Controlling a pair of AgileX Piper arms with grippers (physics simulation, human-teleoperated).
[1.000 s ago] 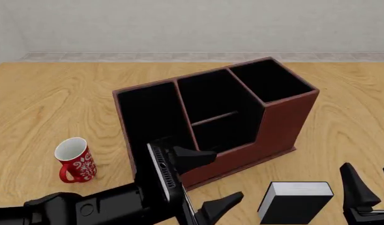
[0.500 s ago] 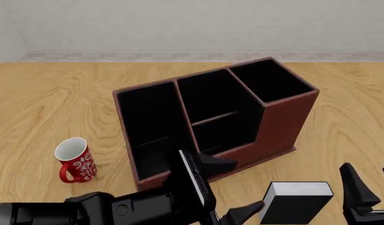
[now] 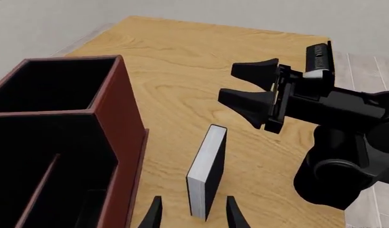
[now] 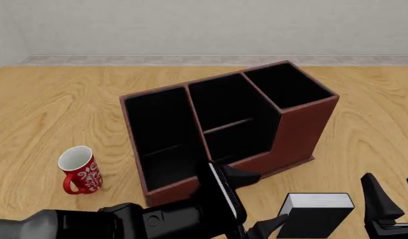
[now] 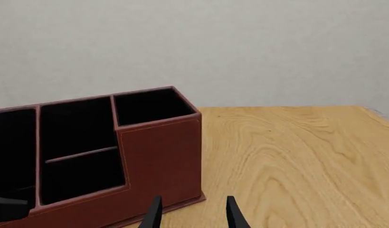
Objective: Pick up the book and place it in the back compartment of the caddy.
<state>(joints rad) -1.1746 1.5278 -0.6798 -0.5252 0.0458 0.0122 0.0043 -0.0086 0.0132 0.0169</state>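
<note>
Light wood-grain desk (image 4: 51,109). Large reddish-brown leather-look caddy (image 4: 303,129) with black lining sits mid-desk. Thick black hardback book (image 4: 317,215) with white page edges stands upright near the desk's near edge, just beside the caddy's low side. Left tool (image 3: 190,216): fingers apart, flanking the book, not clamped. Right tool (image 5: 190,214): fingers apart, empty. Small red patterned mug (image 4: 79,170) stands toward the desk's left.

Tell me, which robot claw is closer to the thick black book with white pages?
Left. The left gripper has its open fingers on either side of the thick black book with white pages. The right gripper hangs open, apart from it.
</note>
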